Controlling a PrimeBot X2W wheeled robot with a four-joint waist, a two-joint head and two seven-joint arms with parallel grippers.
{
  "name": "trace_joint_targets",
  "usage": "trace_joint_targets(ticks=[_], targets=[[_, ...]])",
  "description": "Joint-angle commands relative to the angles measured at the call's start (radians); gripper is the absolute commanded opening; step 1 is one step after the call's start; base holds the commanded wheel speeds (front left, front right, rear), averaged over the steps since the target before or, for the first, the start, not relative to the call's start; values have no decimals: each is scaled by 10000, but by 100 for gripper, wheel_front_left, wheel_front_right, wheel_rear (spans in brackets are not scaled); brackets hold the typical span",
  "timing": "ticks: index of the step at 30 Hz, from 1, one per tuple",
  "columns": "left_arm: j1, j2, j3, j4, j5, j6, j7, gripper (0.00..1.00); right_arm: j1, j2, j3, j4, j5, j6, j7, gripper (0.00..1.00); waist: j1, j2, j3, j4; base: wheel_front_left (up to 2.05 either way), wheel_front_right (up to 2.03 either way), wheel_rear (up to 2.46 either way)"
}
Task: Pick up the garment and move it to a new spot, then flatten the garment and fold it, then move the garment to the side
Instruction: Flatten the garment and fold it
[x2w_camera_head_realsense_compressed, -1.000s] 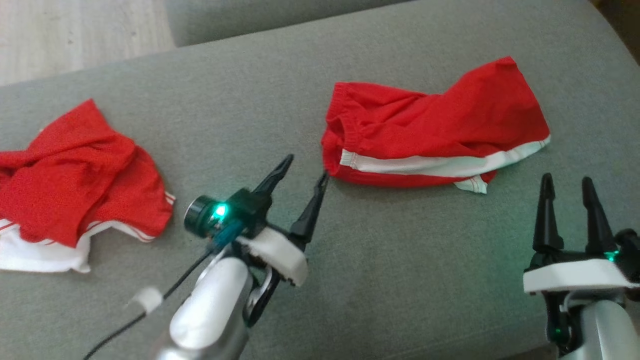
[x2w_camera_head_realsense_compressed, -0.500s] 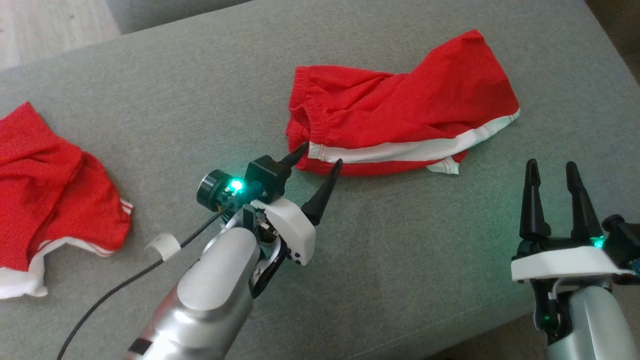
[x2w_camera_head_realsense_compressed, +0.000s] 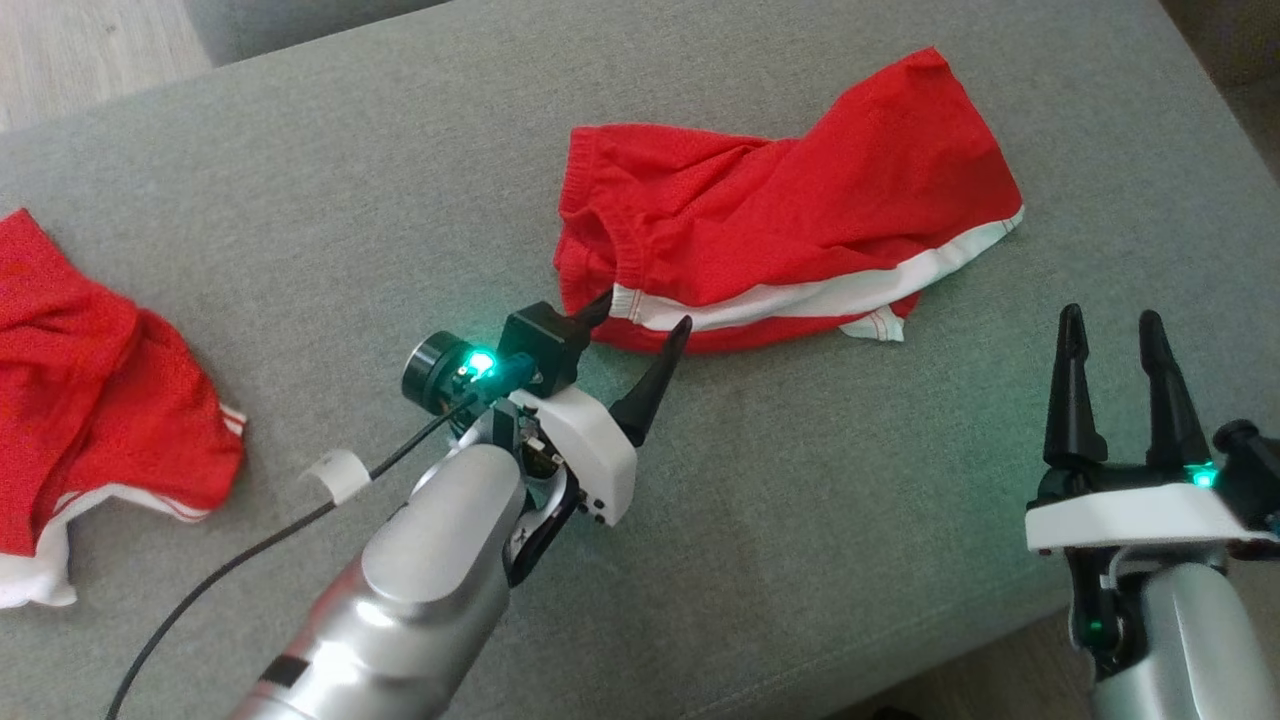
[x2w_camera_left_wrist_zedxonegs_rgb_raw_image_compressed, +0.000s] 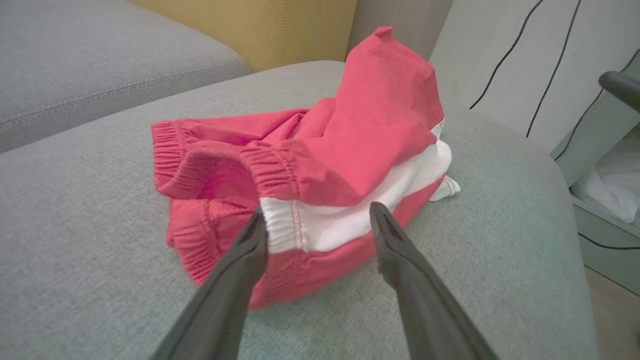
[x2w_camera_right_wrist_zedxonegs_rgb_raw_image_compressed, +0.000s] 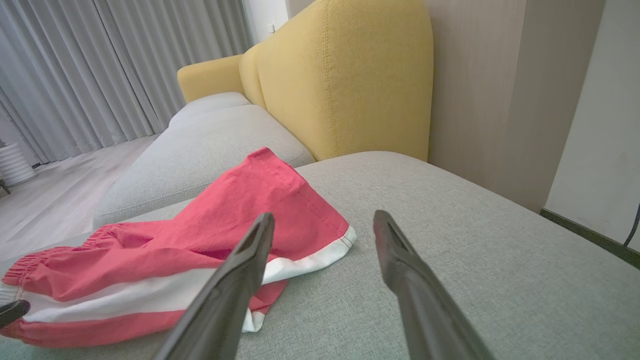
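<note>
Shorts (x2w_camera_head_realsense_compressed: 780, 230): red with a white stripe, crumpled on grey sofa (x2w_camera_head_realsense_compressed: 800, 480), at 1 o'clock from centre in head view. Waistband end toward 9 o'clock, leg hem toward 2 o'clock.

Left tool (x2w_camera_head_realsense_compressed: 644, 310): released, fingers spread, grasping nothing, at 7 o'clock edge of shorts. In left wrist view, tips to either side of the white stripe at waistband end; contact with cloth not determinable.

Right tool (x2w_camera_head_realsense_compressed: 1111, 315): released, grasping nothing, fingers pointing to 12 o'clock. Located at 4 o'clock of shorts, well apart from cloth, near sofa edge.

Second garment (x2w_camera_head_realsense_compressed: 90, 370): red and white, bunched at 9 o'clock, well apart from shorts.

Black cable (x2w_camera_head_realsense_compressed: 250, 560): trailing beside left arm toward 7 o'clock.

Yellow backrest (x2w_camera_right_wrist_zedxonegs_rgb_raw_image_compressed: 345, 75): beyond sofa in right wrist view.
</note>
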Motion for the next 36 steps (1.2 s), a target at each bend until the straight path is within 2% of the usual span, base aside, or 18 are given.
trace_joint_targets(ticks=[1,15,16,17,18,28,36], targets=[[-489,133,171,-234,-66,17,-103,100,-186,-70,178,-329,59,-7,-134,100,-1,0,0,1,0,0,0],[-770,111,-154,-26,-331,16,-512,98,-233,-70,184,-205,-16,-7,-135,100,-1,0,-63,22,0,0,0],[-788,109,-198,-24,-357,16,-517,54,-236,-70,187,-194,-18,-7,-135,100,-1,0,-68,17,0,0,0],[-807,108,-248,-27,-380,16,-530,19,-236,-70,185,-184,-21,-7,-135,100,-1,0,-73,14,0,0,0],[-825,111,-298,-36,-403,16,-557,0,-236,-70,178,-173,-26,-7,-135,100,-1,0,-82,13,0,0,0],[-746,240,-311,-200,-439,166,-1211,0,-206,-70,-43,218,-177,-7,-135,100,-1,0,-308,275,0,0,0],[-539,355,-315,-690,-408,417,-1595,0,-941,-70,-542,1530,-275,-7,224,100,-1,0,-342,743,0,0,0]])
